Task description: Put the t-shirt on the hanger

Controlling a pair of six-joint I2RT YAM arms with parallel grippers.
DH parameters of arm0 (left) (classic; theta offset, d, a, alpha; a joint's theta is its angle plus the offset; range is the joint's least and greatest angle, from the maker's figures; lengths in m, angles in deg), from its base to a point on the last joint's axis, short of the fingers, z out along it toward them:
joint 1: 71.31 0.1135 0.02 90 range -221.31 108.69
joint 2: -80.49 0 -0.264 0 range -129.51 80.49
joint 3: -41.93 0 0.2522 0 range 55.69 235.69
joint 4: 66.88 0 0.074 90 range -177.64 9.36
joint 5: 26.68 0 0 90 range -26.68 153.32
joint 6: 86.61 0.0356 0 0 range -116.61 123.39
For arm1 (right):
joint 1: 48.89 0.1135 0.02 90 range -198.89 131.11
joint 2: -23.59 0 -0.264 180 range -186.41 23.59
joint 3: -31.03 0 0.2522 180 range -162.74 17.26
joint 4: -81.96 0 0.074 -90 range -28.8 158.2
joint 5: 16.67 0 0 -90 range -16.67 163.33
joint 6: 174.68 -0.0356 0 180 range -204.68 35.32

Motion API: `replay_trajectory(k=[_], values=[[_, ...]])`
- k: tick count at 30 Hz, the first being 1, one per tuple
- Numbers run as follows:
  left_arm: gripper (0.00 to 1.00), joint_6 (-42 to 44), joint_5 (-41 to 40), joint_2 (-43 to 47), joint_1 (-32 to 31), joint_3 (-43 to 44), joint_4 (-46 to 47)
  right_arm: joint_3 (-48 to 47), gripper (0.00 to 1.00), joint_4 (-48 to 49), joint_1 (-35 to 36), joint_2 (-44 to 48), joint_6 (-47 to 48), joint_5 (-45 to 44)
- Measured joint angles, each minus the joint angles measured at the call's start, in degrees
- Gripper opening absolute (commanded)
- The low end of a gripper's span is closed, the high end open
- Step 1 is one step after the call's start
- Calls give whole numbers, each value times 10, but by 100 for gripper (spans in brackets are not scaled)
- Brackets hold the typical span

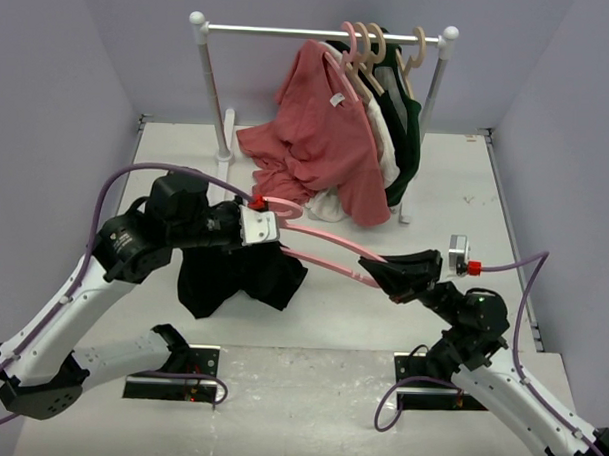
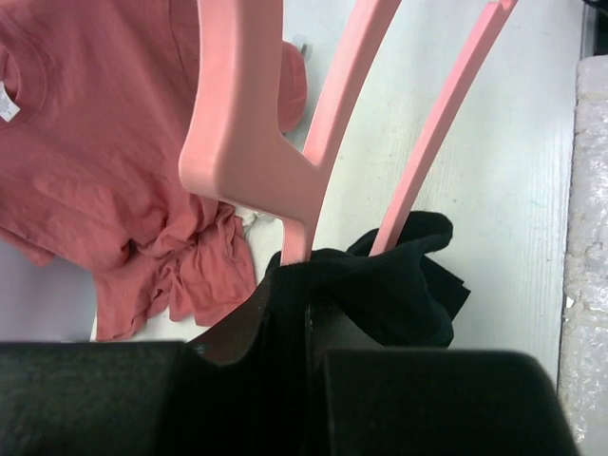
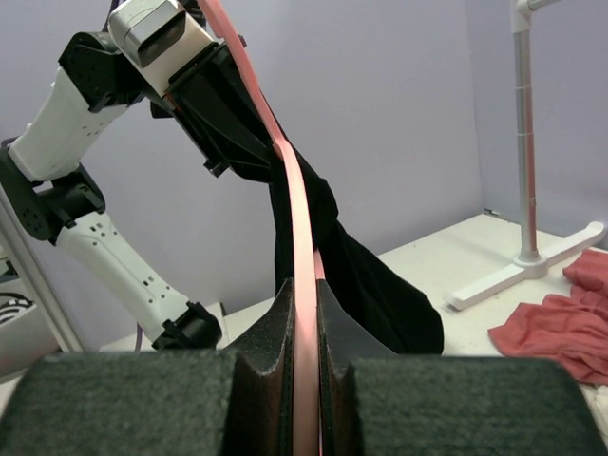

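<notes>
1. Slim bright pink plastic hanger (image 1: 324,244): held off the white table (image 1: 446,193), spanning between the two grippers.
2. Right gripper (image 3: 304,323): jaws narrow, clamped on one pink bar of the hanger.
3. Plain black soft cloth short-sleeved t-shirt (image 1: 238,276): hangs bunched below the left gripper (image 1: 269,230). In the left wrist view two hanger bars run into its folds.
4. Left gripper: jaws narrow, pinching black cloth of the t-shirt beside the hanger's far end.
5. White tube clothes rack (image 1: 321,32): at the table's far side, carrying beige hangers (image 1: 376,45), a salmon-red shirt (image 1: 323,139) and a dark green garment (image 1: 406,131).
</notes>
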Motion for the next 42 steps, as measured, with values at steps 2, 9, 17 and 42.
replay_trajectory(k=[2,9,17,42], values=[[0,0,7,10,0,-6,2,0,9,3,1,0,2,4],[0,-23,12,65,-1,-67,31,-28,94,-35,4,0,14,-27],[0,-77,-107,97,2,-111,75,-138,90,-291,4,64,24,-265],[0,-225,-107,154,2,-167,122,-173,53,-114,195,-482,-225,-170]])
